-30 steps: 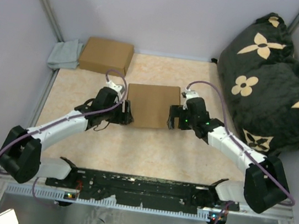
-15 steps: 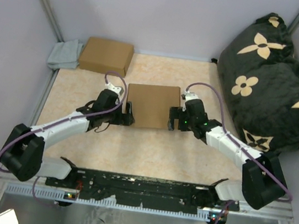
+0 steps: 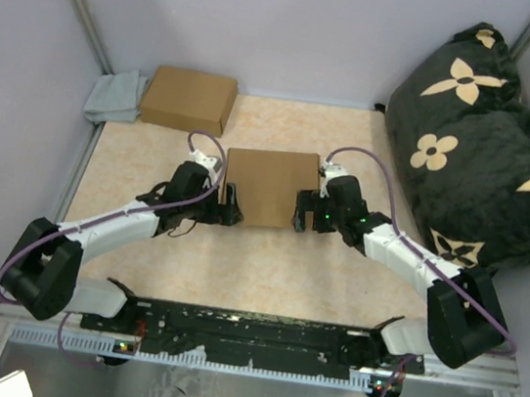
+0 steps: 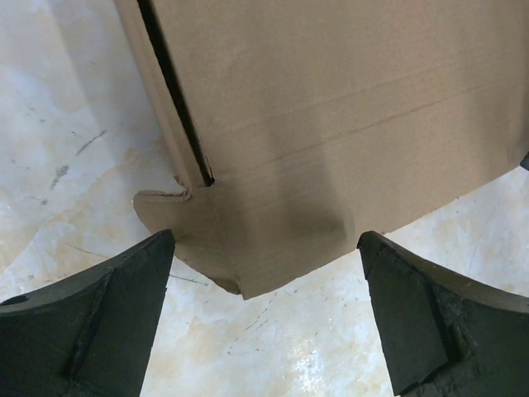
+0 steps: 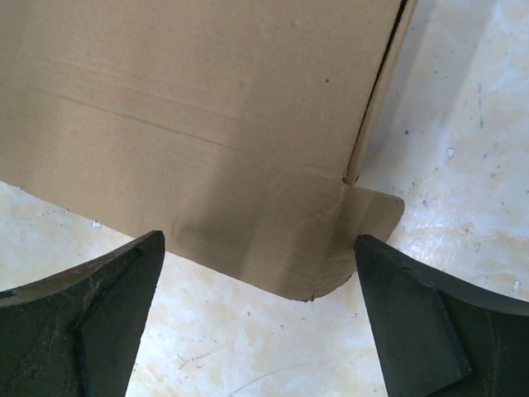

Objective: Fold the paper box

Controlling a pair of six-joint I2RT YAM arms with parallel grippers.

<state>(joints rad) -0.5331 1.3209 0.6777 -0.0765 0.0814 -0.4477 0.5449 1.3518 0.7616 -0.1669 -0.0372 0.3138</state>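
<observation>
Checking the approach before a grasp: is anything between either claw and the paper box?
Nothing visible does. The left claw and right claw stand open at opposite sides of the paper box; each wrist view shows only its cardboard edge ahead of the jaws.

Overhead camera looks down from behind; both wrist cameras closely face the paper box (image 3: pixel 268 187).

The paper box (image 3: pixel 268 187) before me is plain brown, like the carton (image 3: pixel 189 99) at eleven o'clock beside a grey-blue cloth (image 3: pixel 113 98). The table (image 3: pixel 265 268) is beige, marbled with pale veins. At two o'clock, a black cushion (image 3: pixel 481 140) bears cream flowers.
</observation>
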